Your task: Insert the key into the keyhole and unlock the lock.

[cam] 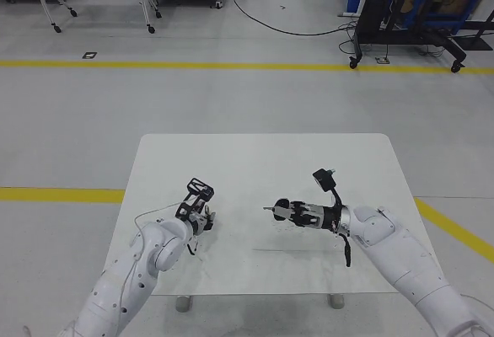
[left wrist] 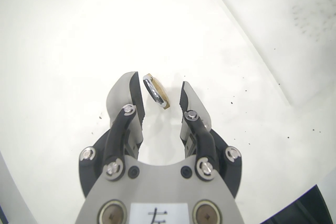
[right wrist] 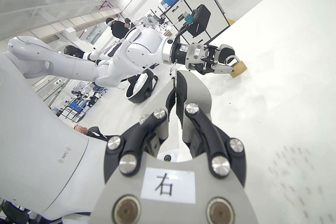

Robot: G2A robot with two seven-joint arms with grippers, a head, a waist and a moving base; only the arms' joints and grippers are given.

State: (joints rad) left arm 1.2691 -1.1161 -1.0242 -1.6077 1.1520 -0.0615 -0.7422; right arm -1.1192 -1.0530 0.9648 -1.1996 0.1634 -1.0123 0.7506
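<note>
Top view: on white surface (cam: 255,168), left tool (cam: 206,221) and right tool (cam: 276,209) well apart, the right clamped on thin key (cam: 266,208). Left wrist view: fingers apart, brass lock (left wrist: 157,94) upright between. Right wrist view: fingers pressed together.

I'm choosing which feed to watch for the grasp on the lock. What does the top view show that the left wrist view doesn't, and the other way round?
Only the top view: the right gripper, jaws shut on the key, which points across toward the left arm, and the table's whole outline. Only the left wrist view: the lock, a brass body with a silver shackle, sitting between the open jaws, close to one and clear of the other. From the top the lock is hard to make out. Both: the left gripper and the white table.
</note>
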